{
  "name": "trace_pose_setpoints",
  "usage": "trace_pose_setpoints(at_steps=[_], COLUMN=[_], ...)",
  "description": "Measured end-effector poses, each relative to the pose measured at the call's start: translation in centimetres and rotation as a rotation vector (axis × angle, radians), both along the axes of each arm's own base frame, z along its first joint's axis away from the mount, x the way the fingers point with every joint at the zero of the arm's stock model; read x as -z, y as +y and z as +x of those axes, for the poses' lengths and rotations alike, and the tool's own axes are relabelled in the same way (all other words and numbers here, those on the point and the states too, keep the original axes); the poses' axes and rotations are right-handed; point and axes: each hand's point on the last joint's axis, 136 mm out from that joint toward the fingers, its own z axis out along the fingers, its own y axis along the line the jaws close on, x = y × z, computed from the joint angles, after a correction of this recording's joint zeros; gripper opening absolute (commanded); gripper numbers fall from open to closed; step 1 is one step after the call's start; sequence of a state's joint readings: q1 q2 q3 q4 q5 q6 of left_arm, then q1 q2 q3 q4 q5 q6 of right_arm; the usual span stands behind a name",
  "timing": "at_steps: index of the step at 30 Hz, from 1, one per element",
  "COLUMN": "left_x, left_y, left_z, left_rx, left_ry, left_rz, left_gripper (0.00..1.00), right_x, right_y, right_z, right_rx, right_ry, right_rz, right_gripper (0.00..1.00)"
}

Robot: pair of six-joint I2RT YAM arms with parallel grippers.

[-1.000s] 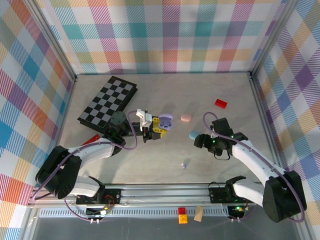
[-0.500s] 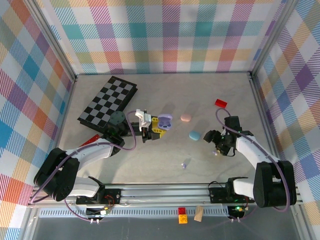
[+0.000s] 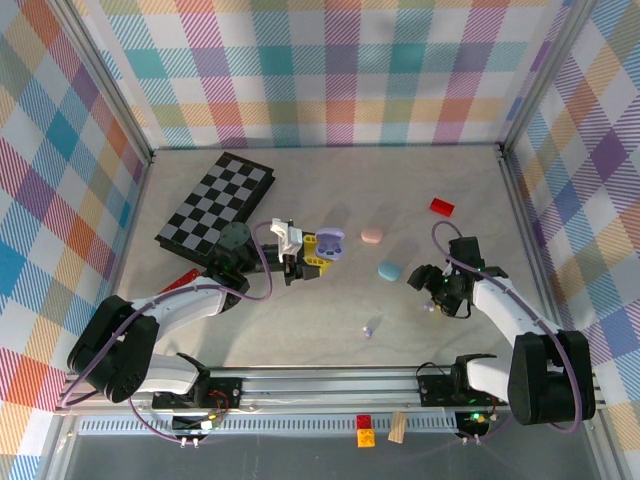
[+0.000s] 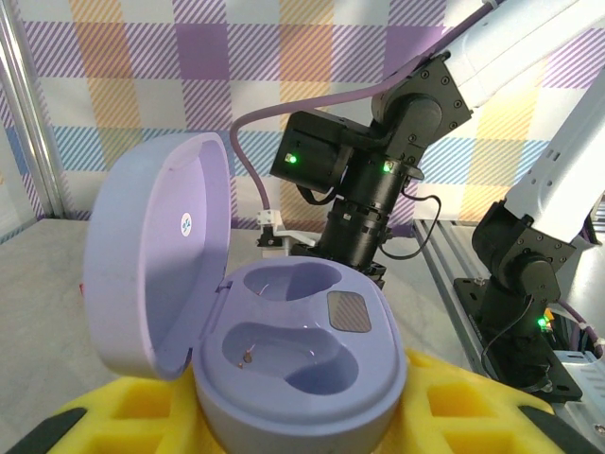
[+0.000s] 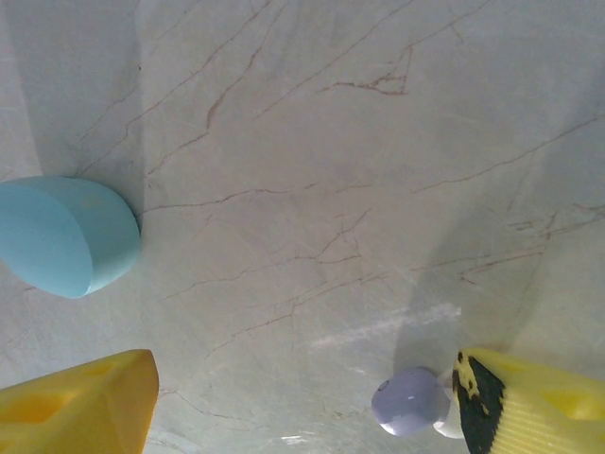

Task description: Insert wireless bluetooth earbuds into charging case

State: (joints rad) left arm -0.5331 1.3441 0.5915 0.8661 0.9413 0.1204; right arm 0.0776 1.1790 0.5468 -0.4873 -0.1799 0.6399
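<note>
Smooth lavender clamshell case [image 4: 284, 333], marble tbl [image 5: 331, 142]

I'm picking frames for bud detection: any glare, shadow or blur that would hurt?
Right wrist: a pale glare streak on the table just above the lavender bud; soft shadows at upper left and right; the near yellow fingers look slightly soft. Left wrist: open case sharp, evenly lit. Top: even light, the stray bud tiny.

The worktop [image 3: 300, 330] was pale marble with thin brown veins. The walls [image 3: 330, 80] wore pastel plaid. The board [image 3: 215, 205] was checked black and grey. Lavender case [image 4: 293, 359], pink case [image 3: 372, 236], light-blue case [image 3: 389, 270]; red block [image 3: 441, 207]; lavender bud [image 5: 409, 401].
</note>
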Motion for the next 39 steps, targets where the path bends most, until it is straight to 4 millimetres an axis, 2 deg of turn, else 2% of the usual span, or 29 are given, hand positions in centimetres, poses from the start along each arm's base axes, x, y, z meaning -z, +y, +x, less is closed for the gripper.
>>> trace_pose_setpoints(at_steps=[7, 12, 21, 25, 31, 39], left_x=[0.0, 0.0, -0.1, -0.3, -0.4, -0.5], left_y=[0.0, 0.0, 0.0, -0.1, 0.0, 0.0], left_z=[0.0, 0.0, 0.1, 0.3, 0.4, 0.4], left_rx=[0.000, 0.000, 0.001, 0.000, -0.005, -0.004], left_ry=[0.000, 0.000, -0.003, -0.002, 0.002, -0.001], left_rz=[0.000, 0.000, -0.008, -0.021, -0.025, -0.030], left_gripper=[0.36, 0.36, 0.36, 0.36, 0.36, 0.36], right_x=[1.0, 0.8, 0.3, 0.1, -1.1, -0.1], right_y=[0.3, 0.8, 2.5, 2.4, 1.3, 0.0], right_z=[-0.9, -1.0, -2.7, -3.1, -2.4, -0.9], right_rx=[-0.012, -0.020, -0.054, -0.053, -0.027, 0.024], right_ry=[0.045, 0.047, 0.084, 0.086, 0.003, 0.002], right_rz=[0.017, 0.051, 0.158, 0.151, 0.095, 0.082], right_gripper=[0.81, 0.80, 0.78, 0.77, 0.73, 0.65])
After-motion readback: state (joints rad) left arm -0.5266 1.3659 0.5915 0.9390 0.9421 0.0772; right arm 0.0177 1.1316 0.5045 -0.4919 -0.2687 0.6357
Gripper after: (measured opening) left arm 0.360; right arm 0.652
